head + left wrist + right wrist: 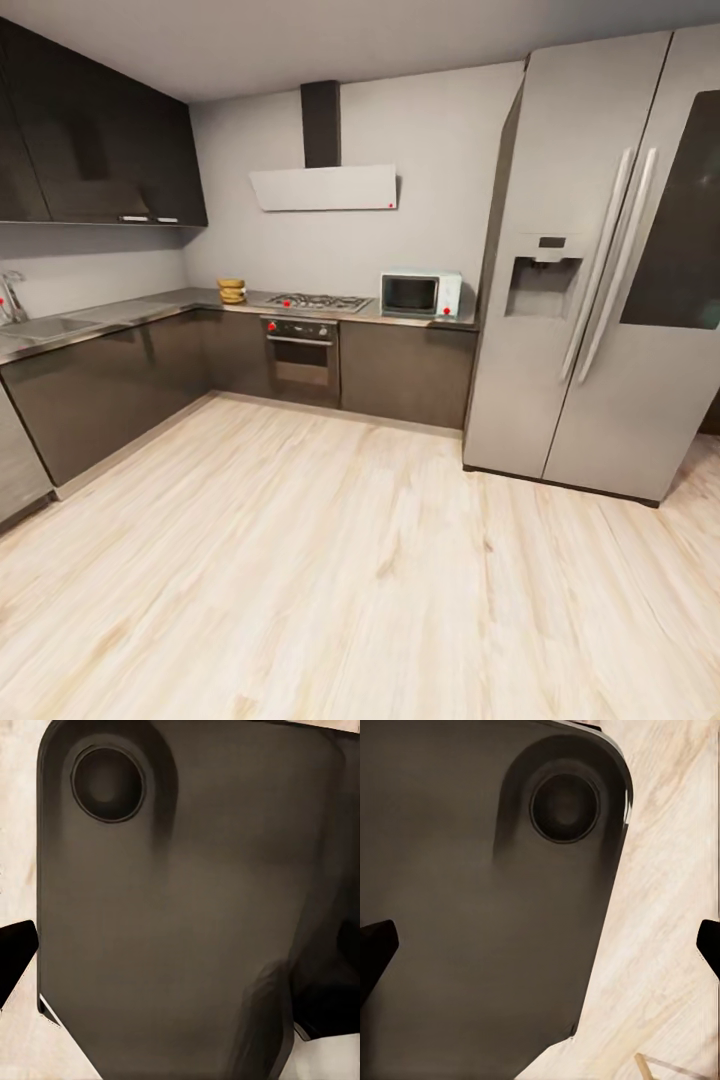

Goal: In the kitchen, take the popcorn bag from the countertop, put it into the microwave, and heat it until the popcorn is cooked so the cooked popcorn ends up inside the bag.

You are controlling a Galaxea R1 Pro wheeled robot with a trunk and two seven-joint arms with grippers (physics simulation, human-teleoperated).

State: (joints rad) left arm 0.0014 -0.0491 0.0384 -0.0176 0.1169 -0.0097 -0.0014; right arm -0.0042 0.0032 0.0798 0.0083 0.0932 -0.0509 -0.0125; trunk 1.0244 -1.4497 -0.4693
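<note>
One small tan-brown burlap-like popcorn bag [232,290], wrinkled in horizontal folds, stands on the long grey glossy desk [120,314] in the far corner of the kitchen, well apart from both sets of fingers. One small pale mint-blue boxy microwave [421,295] with a dark glass door sits on the same desk farther along, beside the one tall silver double-door fridge [600,270]; its door looks closed, though at this range that is hard to be sure of. Between bag and microwave lies one gas hob [318,301], above one dark built-in oven [301,358] and below one pale slanted extractor hood [324,187]. One steel sink [40,328] is let into the desk's near run under dark wall cupboards [95,140]. Pale wooden floor [330,560] spreads across the foreground.

In the left wrist view, the left fingers [15,956] appear as dark tips at the picture's edges over a dark rounded robot body panel [180,915]; they stand spread, pinching nothing. In the right wrist view, the right fingers [375,949] are likewise spread wide and empty, over the same kind of panel and the floor.
</note>
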